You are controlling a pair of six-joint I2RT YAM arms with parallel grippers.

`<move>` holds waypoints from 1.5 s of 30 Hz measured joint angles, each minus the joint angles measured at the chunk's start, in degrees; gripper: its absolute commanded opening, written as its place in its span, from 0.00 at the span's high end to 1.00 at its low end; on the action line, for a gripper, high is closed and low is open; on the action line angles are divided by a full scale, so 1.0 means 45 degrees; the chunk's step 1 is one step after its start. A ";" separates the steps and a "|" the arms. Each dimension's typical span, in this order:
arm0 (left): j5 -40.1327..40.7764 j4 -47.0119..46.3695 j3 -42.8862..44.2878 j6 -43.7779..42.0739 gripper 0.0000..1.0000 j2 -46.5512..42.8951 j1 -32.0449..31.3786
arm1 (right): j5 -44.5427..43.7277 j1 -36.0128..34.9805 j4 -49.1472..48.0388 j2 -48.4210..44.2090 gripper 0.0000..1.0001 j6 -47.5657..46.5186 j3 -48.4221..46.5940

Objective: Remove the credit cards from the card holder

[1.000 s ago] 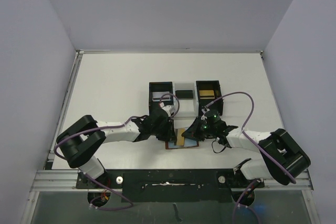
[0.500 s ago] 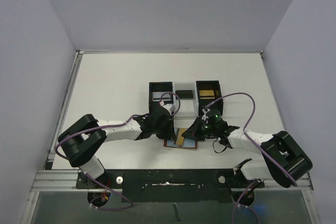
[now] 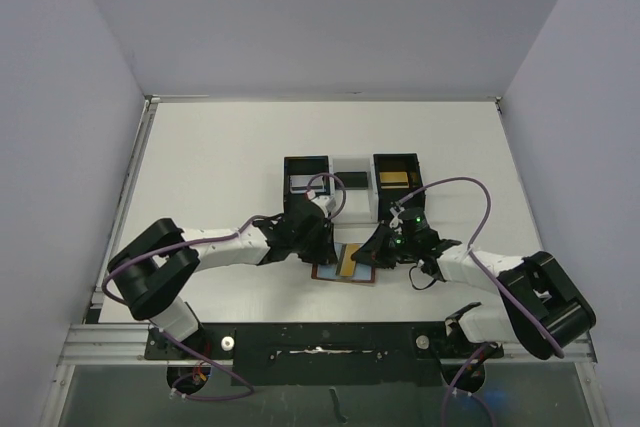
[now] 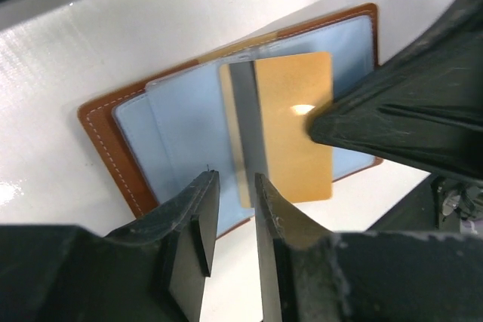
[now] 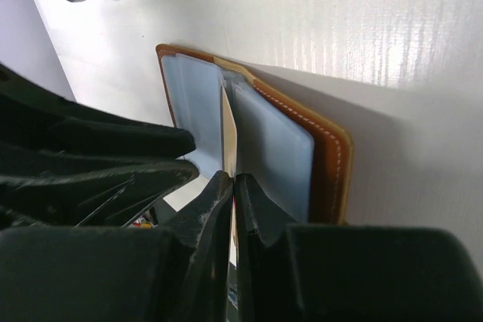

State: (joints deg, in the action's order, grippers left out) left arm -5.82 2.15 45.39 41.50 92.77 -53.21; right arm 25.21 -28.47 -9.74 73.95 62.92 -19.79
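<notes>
The brown card holder (image 3: 362, 276) lies open on the table, its blue-grey pockets up; it also shows in the left wrist view (image 4: 106, 137) and the right wrist view (image 5: 332, 164). A gold card (image 4: 290, 148) with a grey stripe sticks partway out of its middle pocket. My right gripper (image 5: 232, 179) is shut on this card's edge (image 5: 229, 130), at the holder's right side (image 3: 366, 255). My left gripper (image 4: 232, 179) is narrowly open and empty, its tips at the holder's left half (image 3: 322, 247).
A black-and-white three-compartment tray (image 3: 372, 199) stands just beyond the holder, with a pale card (image 3: 306, 183), a black card (image 3: 351, 179) and a gold card (image 3: 395, 179) in it. The two grippers are close together over the holder.
My right gripper has shifted slightly right and away with the gold card in it. My left gripper has edged a little farther from me. The holder has stayed about where it was.
</notes>
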 measured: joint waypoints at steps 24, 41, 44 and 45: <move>-0.0374 0.0641 0.0563 -0.0117 0.88 0.0588 0.0015 | 0.0219 0.0010 -0.0651 0.0544 0.83 0.0325 0.0189; -0.0325 0.0520 0.0539 0.0437 0.89 0.0631 0.0015 | -0.0427 -0.0641 -0.2370 0.0384 0.82 0.1758 0.1098; -0.0330 0.0486 0.0520 0.0452 0.89 0.0631 0.0015 | -0.0563 -0.0695 -0.2647 0.0384 0.80 0.1870 0.1243; -0.0330 0.0466 0.0510 0.0457 0.89 0.0631 0.0015 | -0.0583 -0.0695 -0.2725 0.0384 0.80 0.1904 0.1292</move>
State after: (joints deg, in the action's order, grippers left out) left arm -7.31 4.25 47.68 43.55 95.61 -53.15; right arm 22.59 -31.59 -22.00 75.68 71.48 -13.98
